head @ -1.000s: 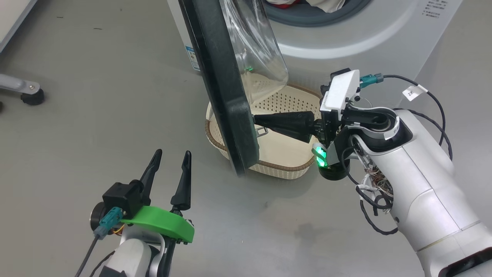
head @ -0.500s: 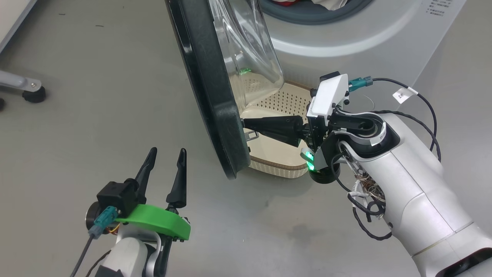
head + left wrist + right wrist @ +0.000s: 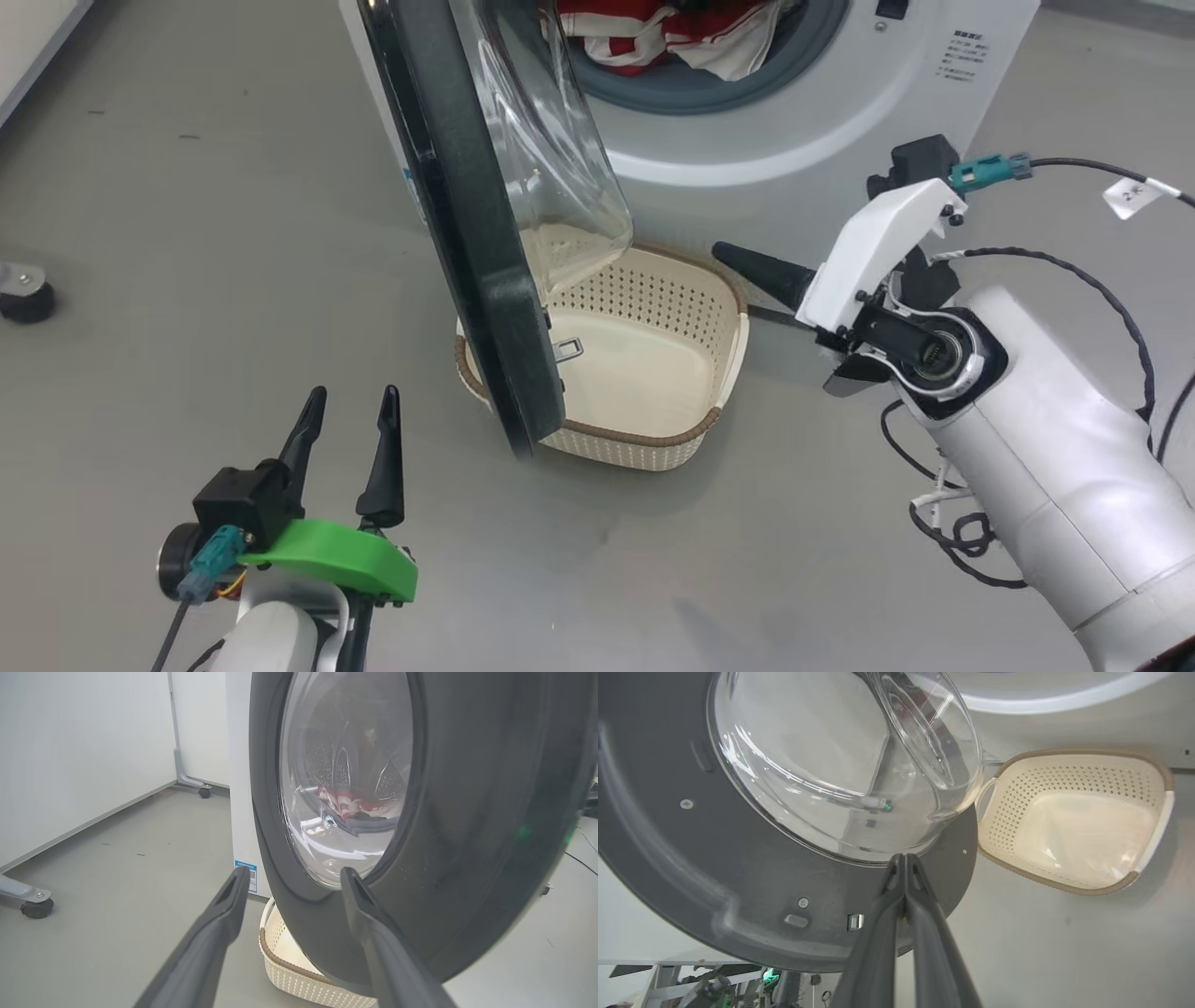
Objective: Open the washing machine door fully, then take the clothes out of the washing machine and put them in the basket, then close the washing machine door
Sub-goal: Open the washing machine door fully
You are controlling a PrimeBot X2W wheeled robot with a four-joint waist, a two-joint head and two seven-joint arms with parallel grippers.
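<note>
The black-rimmed round glass door [image 3: 467, 243] stands between your closed right gripper [image 3: 721, 250], off its inner face, and your splayed left gripper [image 3: 354, 394] outside.

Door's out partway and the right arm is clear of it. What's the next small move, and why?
Probably draw the shut right gripper further back from the washing machine door, then open it for the clothes. The door stands about edge-on above the left end of the basket, leaving room on its right to reach the clothes, now in the drum.
</note>
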